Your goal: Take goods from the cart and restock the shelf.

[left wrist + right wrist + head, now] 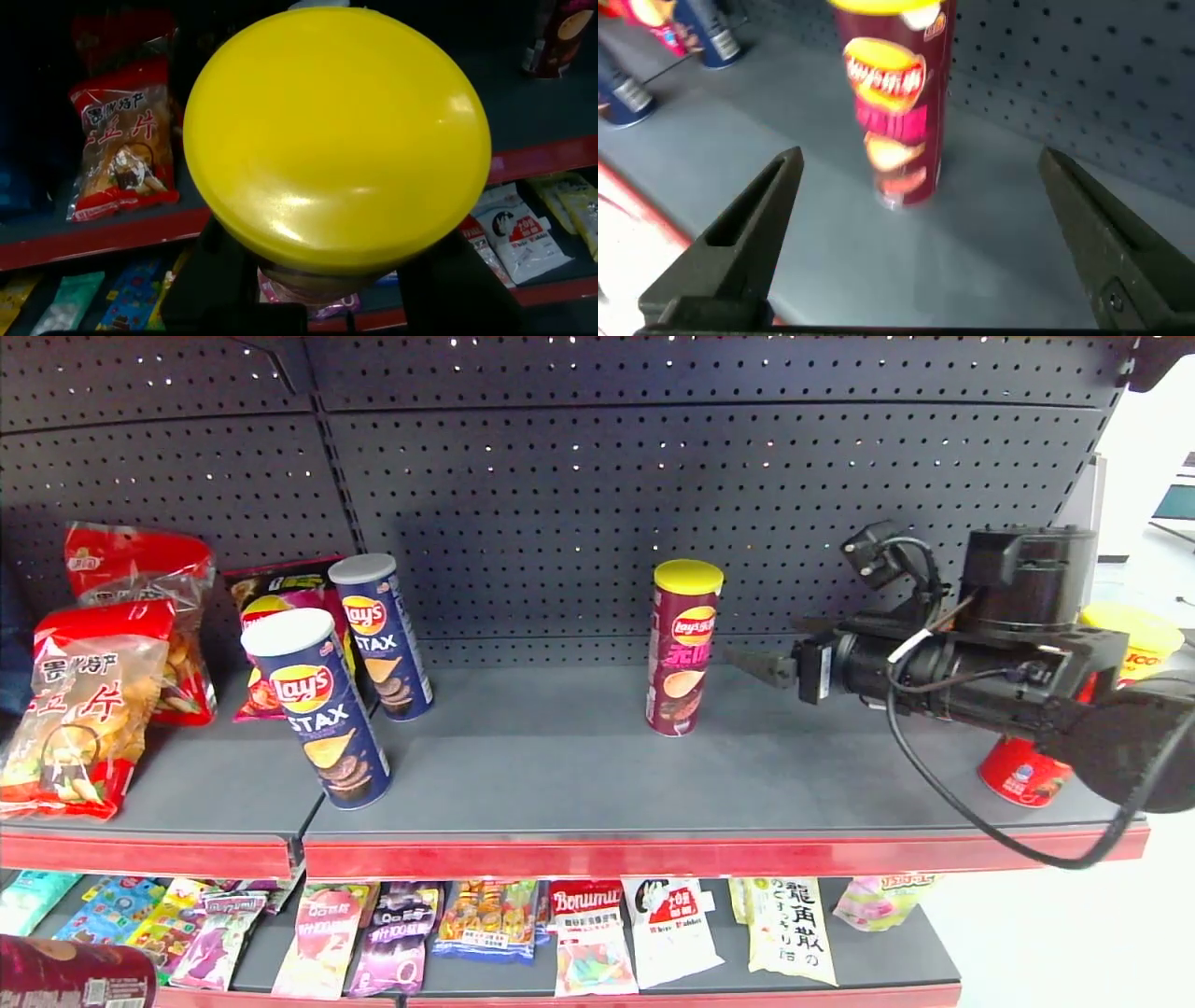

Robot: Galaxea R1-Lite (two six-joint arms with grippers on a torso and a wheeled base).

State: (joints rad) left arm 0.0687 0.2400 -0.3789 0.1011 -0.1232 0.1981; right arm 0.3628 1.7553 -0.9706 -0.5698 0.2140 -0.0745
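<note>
— Purple canister stands upright on the shelf; our right gripper sits beside it, jaws spread.
— We should back straight out, brushing nothing; our left gripper pinches a second canister.

Right arm level, right fingers spread wide, left fingers clasping can

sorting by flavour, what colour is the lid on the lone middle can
Yellow lid on a maroon can, clearest in head view.
</note>
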